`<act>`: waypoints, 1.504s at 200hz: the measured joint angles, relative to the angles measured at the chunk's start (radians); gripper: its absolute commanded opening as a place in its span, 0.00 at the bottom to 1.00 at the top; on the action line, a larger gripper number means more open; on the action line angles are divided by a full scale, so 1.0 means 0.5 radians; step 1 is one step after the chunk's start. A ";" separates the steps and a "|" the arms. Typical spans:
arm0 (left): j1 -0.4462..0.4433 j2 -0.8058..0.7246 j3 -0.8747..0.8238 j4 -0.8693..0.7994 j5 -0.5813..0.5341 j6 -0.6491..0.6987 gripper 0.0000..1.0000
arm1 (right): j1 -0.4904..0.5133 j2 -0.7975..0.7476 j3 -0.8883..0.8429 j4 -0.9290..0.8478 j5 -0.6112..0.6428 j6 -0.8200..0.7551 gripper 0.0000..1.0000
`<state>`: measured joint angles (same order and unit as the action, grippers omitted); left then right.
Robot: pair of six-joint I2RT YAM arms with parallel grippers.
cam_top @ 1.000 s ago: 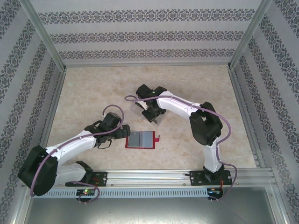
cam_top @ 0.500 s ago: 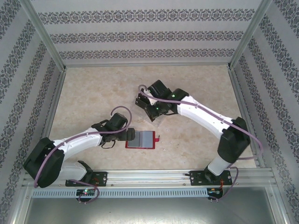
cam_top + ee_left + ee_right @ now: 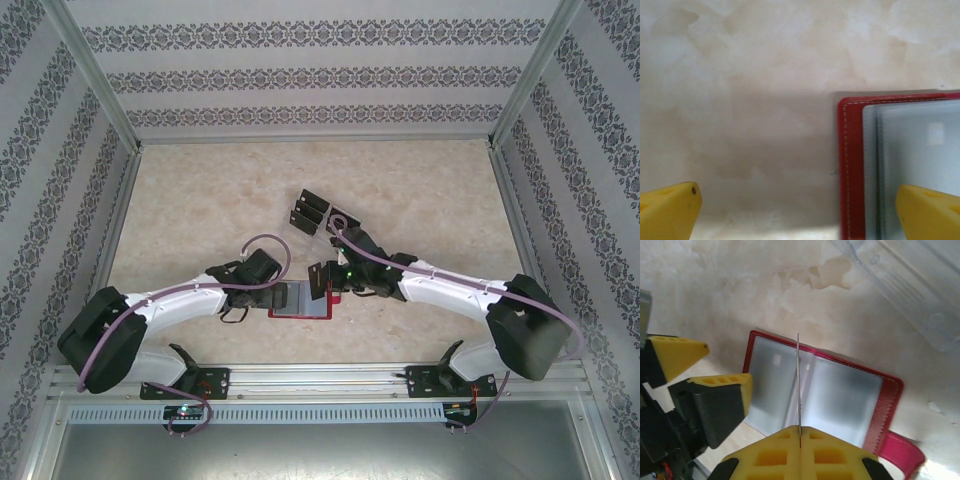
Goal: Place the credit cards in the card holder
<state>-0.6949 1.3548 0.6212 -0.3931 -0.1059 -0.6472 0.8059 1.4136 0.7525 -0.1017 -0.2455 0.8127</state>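
Pinching, right gripper (image 3: 800, 437): jaws closed on the near edge of one credit card (image 3: 798, 375). The card is held edge-on, so the wrist view reads it as a thin upright line.
Card handling: judged light, stiff, thin and slick. An edge pinch like this one suits it, leaving the far edge free to lead into a pocket. A skewed entry would likely jam.
Card holder (image 3: 840, 390): lies open on the table, low centre of the top view, right under the card, with clear sleeves up and the snap tab (image 3: 900, 452) at lower right. Looks soft and light, likely to skid if pushed. Whether the card touches it, cannot tell.
Left gripper (image 3: 797, 212): jaws spread wide, grasping nothing. One fingertip is over a sleeve, the other over bare table (image 3: 740, 75).
Clear tray (image 3: 313, 213): above frame centre, apart from the holder, with dark cards in its compartments.
Views: the right wrist shows the card lined up near the sleeves' centre fold, which the arms leave in view from above. The top view gives the tray's contents.
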 measured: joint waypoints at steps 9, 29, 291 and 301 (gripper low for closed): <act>0.000 0.011 -0.008 -0.002 -0.008 -0.017 1.00 | 0.017 -0.001 -0.059 0.101 0.002 0.062 0.00; -0.011 0.014 -0.011 -0.001 -0.018 -0.050 1.00 | 0.058 0.005 -0.175 0.288 0.005 0.175 0.00; -0.037 -0.013 -0.069 0.056 -0.046 -0.175 1.00 | 0.139 0.177 -0.603 1.226 0.113 0.639 0.00; -0.037 -0.013 -0.069 0.056 -0.046 -0.175 1.00 | 0.139 0.182 -0.608 1.238 0.111 0.645 0.00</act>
<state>-0.7136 1.3483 0.5865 -0.3649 -0.1287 -0.7349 0.8753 1.5047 0.4484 0.5171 -0.1902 1.1355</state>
